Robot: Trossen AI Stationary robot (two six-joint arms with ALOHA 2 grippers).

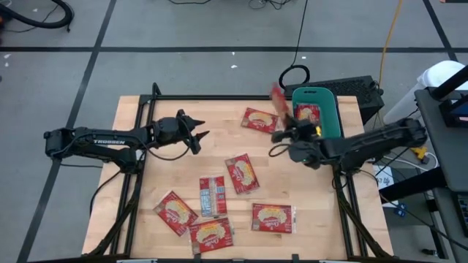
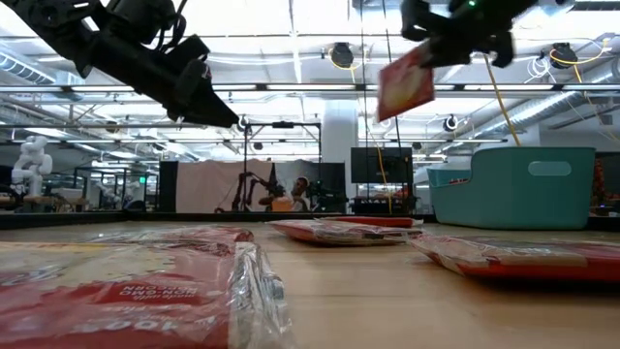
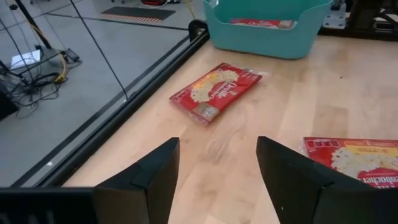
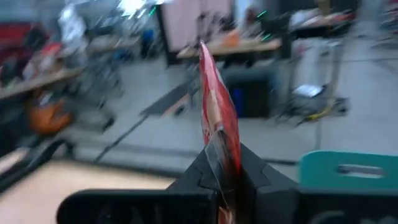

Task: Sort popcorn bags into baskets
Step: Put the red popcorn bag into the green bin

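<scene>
My left claw (image 1: 199, 134) hangs above the tabletop (image 1: 131, 175) on its left half, fingers (image 3: 155, 180) spread wide with nothing between them. Ahead of it, toward the far right, one bag (image 3: 216, 91) lies flat on the wood, and past that stands the bin (image 3: 267, 34) with a red bag (image 3: 261, 23) inside. Just to the claw's near right lies another bag (image 3: 357, 160), face up.

Nearer the front edge, well away from both claws, four more bags lie scattered: one at the front left (image 1: 175, 212), one beside it at the very edge (image 1: 210, 234), a grey-sided one (image 1: 212, 196) turned over, and one toward the front right (image 1: 273, 217).

My right claw (image 1: 284, 133) is raised over the right half, clamped shut on a bag (image 4: 217, 118) that stands on edge above the fingers. In the low view that bag (image 2: 406, 83) hangs high in the air, off the tabletop, just left of the bin (image 2: 513, 186). The bin sits immediately beyond this claw at the far right corner.
</scene>
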